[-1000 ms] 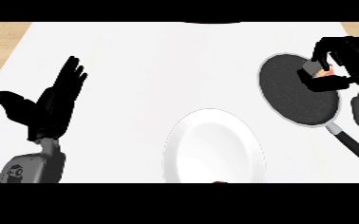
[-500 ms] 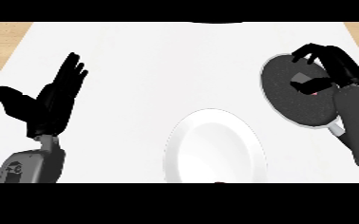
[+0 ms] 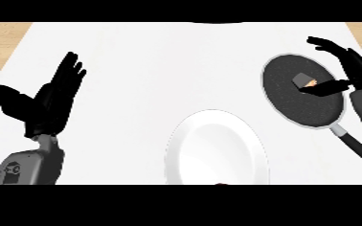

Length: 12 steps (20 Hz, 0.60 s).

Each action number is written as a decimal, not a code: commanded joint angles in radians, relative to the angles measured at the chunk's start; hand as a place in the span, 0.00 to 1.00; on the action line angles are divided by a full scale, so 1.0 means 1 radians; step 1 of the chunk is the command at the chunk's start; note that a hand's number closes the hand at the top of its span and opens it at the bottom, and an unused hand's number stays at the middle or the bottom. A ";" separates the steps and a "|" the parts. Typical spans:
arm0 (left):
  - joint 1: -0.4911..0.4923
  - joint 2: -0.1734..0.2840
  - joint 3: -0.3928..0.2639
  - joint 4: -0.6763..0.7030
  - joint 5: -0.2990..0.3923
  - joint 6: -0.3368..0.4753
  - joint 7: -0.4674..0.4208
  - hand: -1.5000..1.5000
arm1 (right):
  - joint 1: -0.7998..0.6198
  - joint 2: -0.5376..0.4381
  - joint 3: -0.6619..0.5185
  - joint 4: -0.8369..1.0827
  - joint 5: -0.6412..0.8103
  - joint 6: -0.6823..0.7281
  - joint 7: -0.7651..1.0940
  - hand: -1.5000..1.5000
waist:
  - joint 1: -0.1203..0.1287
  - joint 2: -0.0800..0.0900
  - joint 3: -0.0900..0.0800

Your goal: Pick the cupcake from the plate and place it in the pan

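My left hand: matte black all over, long slim fingers, a thicker thumb, a broad palm. No markings on it. Below it, my left forearm: a grey, rounded casing with a narrow neck at the wrist and a small dark marking, too small to read, on its outer side. My right hand: same matte black, same slim fingers and thumb. A short grey stretch shows behind it.
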 commanded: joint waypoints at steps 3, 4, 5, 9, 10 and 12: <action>0.006 0.016 0.008 0.008 -0.005 -0.014 -0.013 0.50 | 0.003 -0.118 -0.158 0.098 -0.178 0.220 -0.088 0.00 | -0.009 0.000 0.000; 0.014 0.006 0.007 -0.009 0.004 -0.009 -0.004 0.50 | 0.006 -0.166 -0.182 0.113 -0.204 0.288 -0.092 0.00 | -0.010 -0.001 0.001; -0.011 -0.019 -0.024 -0.013 -0.028 0.023 0.010 0.50 | -0.032 -0.177 -0.203 0.148 -0.218 0.296 -0.037 0.00 | 0.000 0.003 0.001; 0.032 -0.030 -0.036 -0.029 -0.018 0.002 -0.006 0.50 | 0.025 -0.320 -0.244 0.191 -0.271 0.510 -0.136 0.00 | -0.002 0.001 0.002; 0.033 -0.018 -0.014 -0.037 0.002 -0.005 -0.002 0.50 | 0.038 -0.329 -0.259 0.206 -0.287 0.522 -0.150 0.00 | 0.005 0.003 0.003; 0.059 -0.020 -0.014 -0.004 0.000 -0.022 -0.046 0.50 | 0.069 -0.354 -0.249 0.219 -0.293 0.634 -0.176 0.00 | -0.001 0.003 0.003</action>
